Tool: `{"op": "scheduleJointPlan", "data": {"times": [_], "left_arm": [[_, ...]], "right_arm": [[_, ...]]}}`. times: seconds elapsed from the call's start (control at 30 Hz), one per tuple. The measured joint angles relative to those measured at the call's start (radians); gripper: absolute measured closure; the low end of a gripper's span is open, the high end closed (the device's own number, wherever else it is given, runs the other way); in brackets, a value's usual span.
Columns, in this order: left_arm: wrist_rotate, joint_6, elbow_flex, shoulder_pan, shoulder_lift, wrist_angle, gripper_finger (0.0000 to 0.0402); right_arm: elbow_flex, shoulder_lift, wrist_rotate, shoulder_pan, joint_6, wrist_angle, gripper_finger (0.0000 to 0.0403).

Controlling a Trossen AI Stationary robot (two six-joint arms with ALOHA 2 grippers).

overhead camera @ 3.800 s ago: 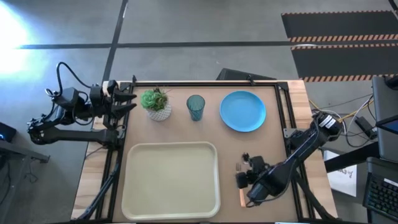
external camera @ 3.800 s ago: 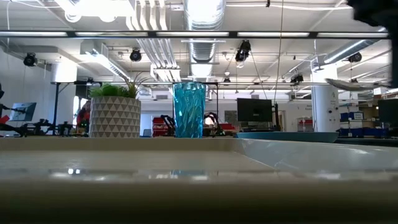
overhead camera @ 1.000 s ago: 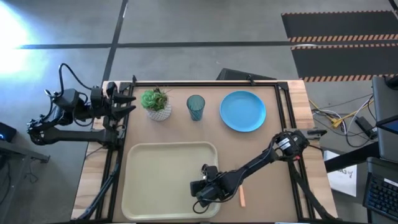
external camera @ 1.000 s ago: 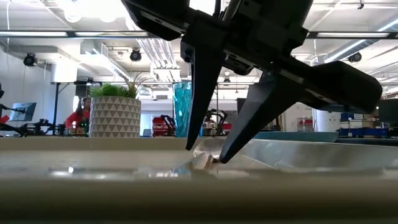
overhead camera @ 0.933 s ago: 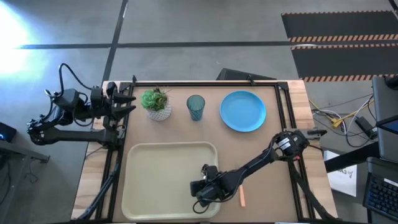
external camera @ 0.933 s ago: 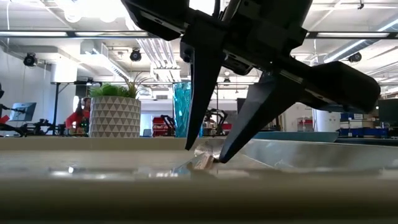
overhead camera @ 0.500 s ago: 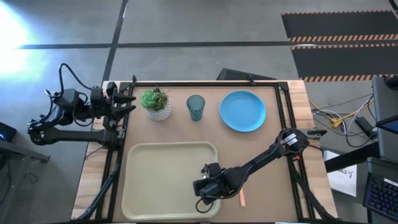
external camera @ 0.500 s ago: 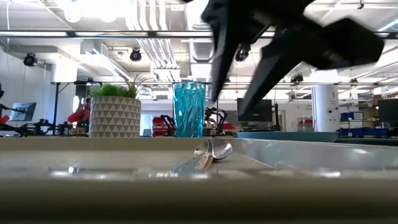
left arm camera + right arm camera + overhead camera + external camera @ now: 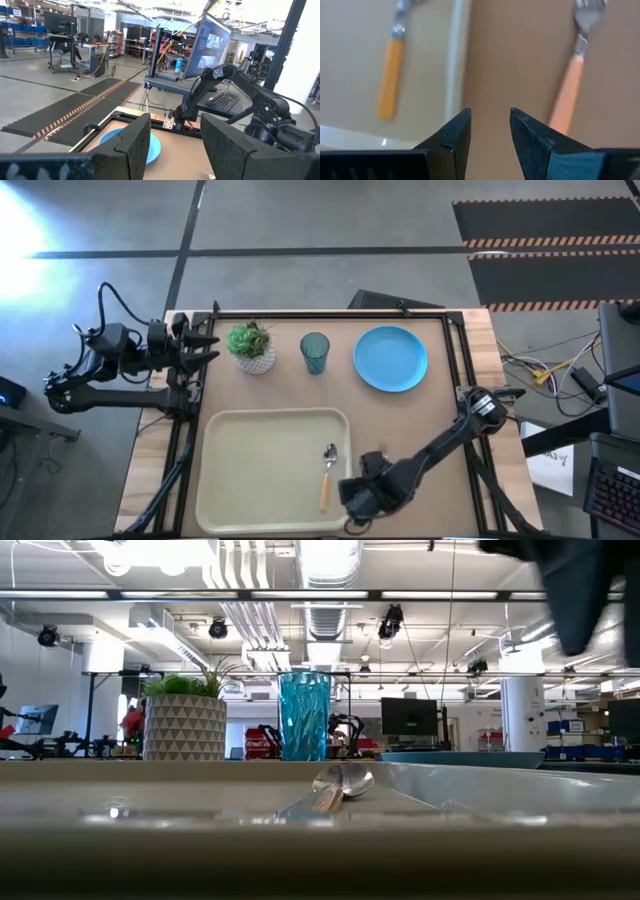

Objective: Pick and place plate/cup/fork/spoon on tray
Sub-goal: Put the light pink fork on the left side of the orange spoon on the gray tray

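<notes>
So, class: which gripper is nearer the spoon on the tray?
Right. The right gripper hovers just beside the spoon, past the tray edge; the left gripper waits by the far-left corner.

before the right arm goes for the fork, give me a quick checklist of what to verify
1. Spoon lies inside the tray: ok.
2. Right gripper empty, fingers apart: ok.
3. Fork lies on the table beside the tray, free to grasp: ok in the right wrist view; the arm hides it from above.
4. Free tray floor next to the spoon: ok.
5. Left gripper parked open at the far left corner, clear of the tray: ok.
6. Cup and plate away from the right arm's path: ok.
</notes>
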Motion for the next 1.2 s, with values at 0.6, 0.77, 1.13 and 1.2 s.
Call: {"op": "scheduleJointPlan", "data": {"times": [0.6,0.77,1.13,1.2], "left_arm": [[0.000,0.000,0.000,0.000,0.001,0.006,0.0244],[0.000,0.000,0.000,0.000,0.002,0.006,0.0244],[0.005,0.000,0.000,0.000,0.000,0.007,0.0244],[0.019,0.000,0.000,0.000,0.000,0.007,0.0244]], "right_arm": [[-0.066,0.006,-0.067,0.030,0.058,-0.101,0.0228],[-0.122,0.001,-0.069,0.030,0.059,-0.086,0.0227],[-0.262,-0.022,-0.068,0.030,0.066,0.109,0.0227],[-0.299,-0.022,-0.067,0.030,0.075,0.170,0.0227]]}}
